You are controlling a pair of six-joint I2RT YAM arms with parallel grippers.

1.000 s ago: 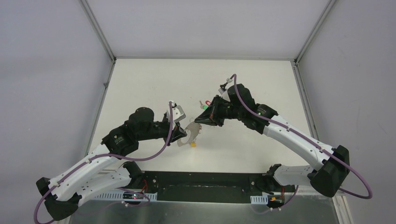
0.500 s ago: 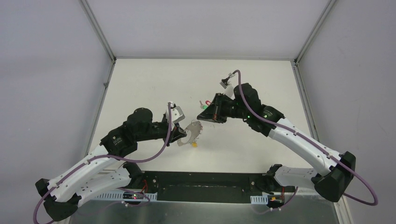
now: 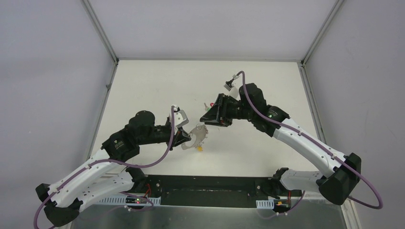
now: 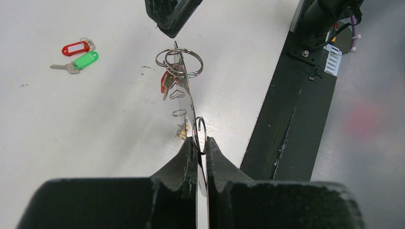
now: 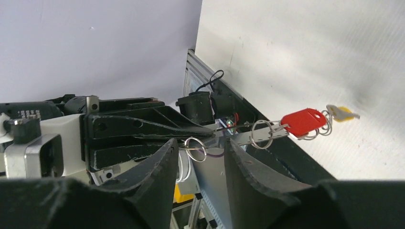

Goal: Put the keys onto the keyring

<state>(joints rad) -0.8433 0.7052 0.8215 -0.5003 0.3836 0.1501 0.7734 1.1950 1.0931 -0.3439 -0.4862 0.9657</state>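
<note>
A matt white table [image 3: 143,86] sits boxed in by plain grey walls. From above, the left gripper [image 3: 187,139] is clamped on the keyring [image 3: 199,130], holding it up near the middle of the table, and the right gripper [image 3: 206,119] sits just beyond it. From the left wrist, two black fingers pinch the thin grey metal plate, seen edge-on. Shiny little split rings [image 4: 179,62] are bunched at its far end, with a red tag [image 4: 164,82] hanging there. Off to the side a red-tagged key [image 4: 75,47] and a green-tagged key [image 4: 86,59] lie loose on the table, touching. From the right wrist, that gripper's jaws stand apart, gripping nothing, with one small ring [image 5: 196,149] in the gap. The glossy oval red tag and a yellow tag [image 5: 346,113] dangle from the plate. I'd judge it roughly half done, with two keys left to thread.
</note>
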